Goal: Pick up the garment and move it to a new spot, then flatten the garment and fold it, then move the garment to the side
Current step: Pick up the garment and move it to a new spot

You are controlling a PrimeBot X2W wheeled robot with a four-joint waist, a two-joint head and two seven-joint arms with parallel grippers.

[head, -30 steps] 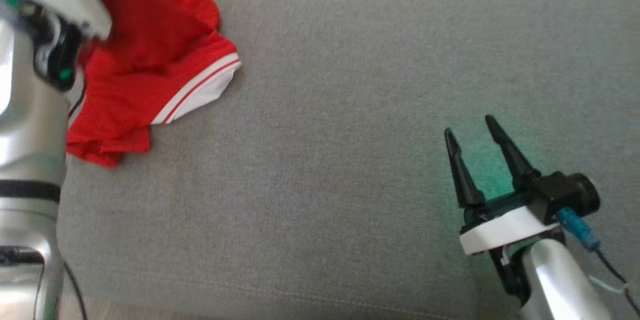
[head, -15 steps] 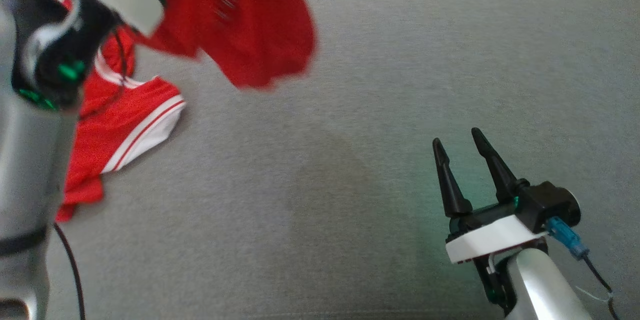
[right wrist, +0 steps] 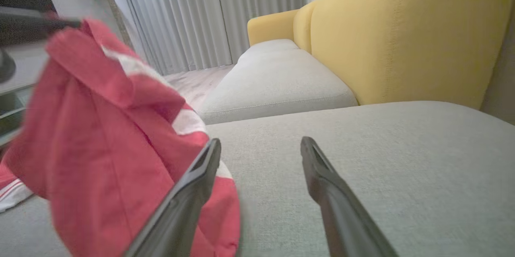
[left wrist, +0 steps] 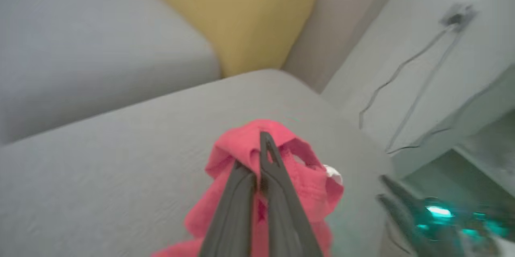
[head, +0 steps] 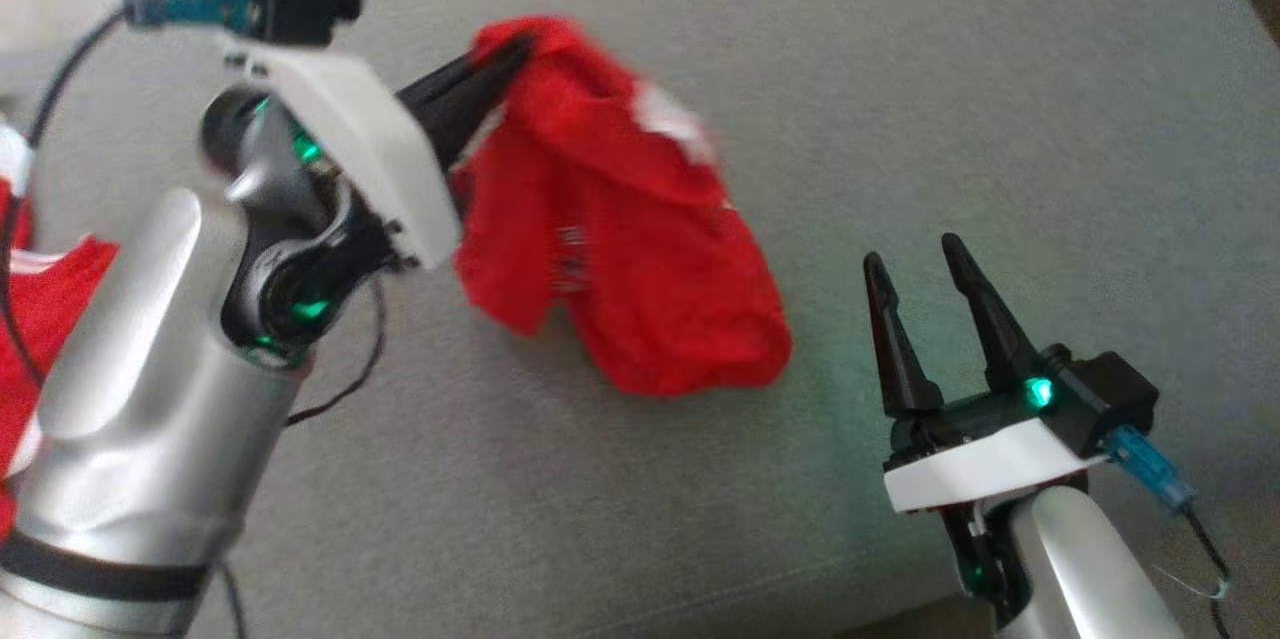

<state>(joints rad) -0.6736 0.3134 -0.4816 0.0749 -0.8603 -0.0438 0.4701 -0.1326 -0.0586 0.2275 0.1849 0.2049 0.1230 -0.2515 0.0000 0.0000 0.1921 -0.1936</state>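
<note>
Garment (head: 640,289), red, hangs bunched over the middle of the grey sofa (head: 1000,99), its top clamped in the left end effector (head: 512,54); the right end effector (head: 912,251) sits near right, fingers (head: 985,309) apart and empty. It looks light, soft and floppy, best taken by a hem or corner; its white patch (head: 680,129) is too blurred to read.
</note>
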